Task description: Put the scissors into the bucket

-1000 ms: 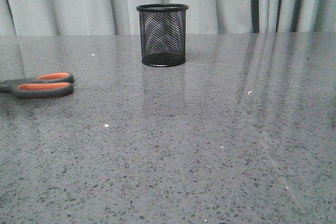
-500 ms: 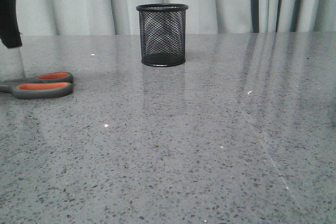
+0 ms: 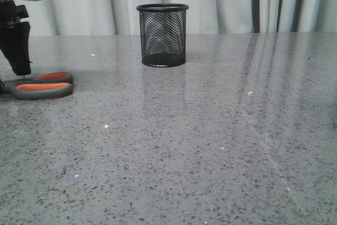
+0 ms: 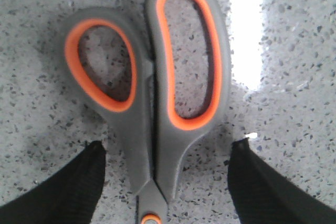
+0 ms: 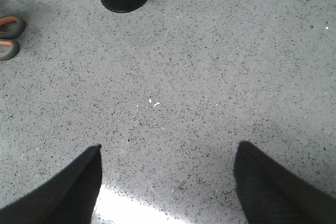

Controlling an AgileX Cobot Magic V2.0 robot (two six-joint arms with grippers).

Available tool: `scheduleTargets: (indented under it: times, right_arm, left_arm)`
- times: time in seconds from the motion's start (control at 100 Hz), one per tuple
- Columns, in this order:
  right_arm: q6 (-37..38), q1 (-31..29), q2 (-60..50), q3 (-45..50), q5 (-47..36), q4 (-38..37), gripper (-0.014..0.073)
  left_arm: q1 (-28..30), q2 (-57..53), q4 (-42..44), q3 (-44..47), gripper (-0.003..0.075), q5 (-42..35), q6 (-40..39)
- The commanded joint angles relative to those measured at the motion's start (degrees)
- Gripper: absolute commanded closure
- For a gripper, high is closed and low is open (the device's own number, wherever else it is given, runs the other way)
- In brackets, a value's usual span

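Scissors (image 3: pixel 38 85) lie flat on the grey speckled counter (image 3: pixel 200 140) at its far left side in the front view, handles pointing toward the middle, blades running off the picture's edge. Their handles are dark grey with orange lining inside both loops, and the two loops lie closed against each other. The left gripper (image 4: pixel 164 182) hangs just above them — its two black fingers (image 4: pixel 63 192) spread wide, one on each side of the handle shanks near the pivot, with bare counter showing between each finger and the plastic. Nothing is clamped. In the front view that arm appears as a dark finger below a pale block at the top left corner, its tip just behind the handles.

The bucket (image 3: pixel 162 35) — a black wire-mesh cup with a solid rim and base — stands upright toward the back of the counter, well apart from the scissors and to their right, in front of pale curtains (image 3: pixel 226 1).

The right gripper (image 5: pixel 167 182) hovers over bare counter, its fingers apart and holding nothing; its camera catches the bucket's base and the tips of the scissor handles at a distance.
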Motion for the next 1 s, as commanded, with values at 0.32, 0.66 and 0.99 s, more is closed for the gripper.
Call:
scheduleTargets:
  times: [0.32, 0.66, 0.99]
  right_arm:
    - [-1.16, 1.0, -0.44, -2.03, -2.31, 1.33, 0.0117]
    - [-1.26, 1.22, -0.44, -2.03, -2.18, 1.33, 0.0117]
    - [-1.26, 1.22, -0.44, -2.03, -2.28, 1.33, 0.0117]
  left_arm:
    - [-0.4, -0.09, -1.0, -1.79, 0.0258, 1.61, 0.21]
    - [-0.4, 0.3, -2.13, -1.79, 0.0259, 0.38, 0.21]
    - [-0.4, 0.3, -3.03, -1.79, 0.0316, 3.54, 0.21]
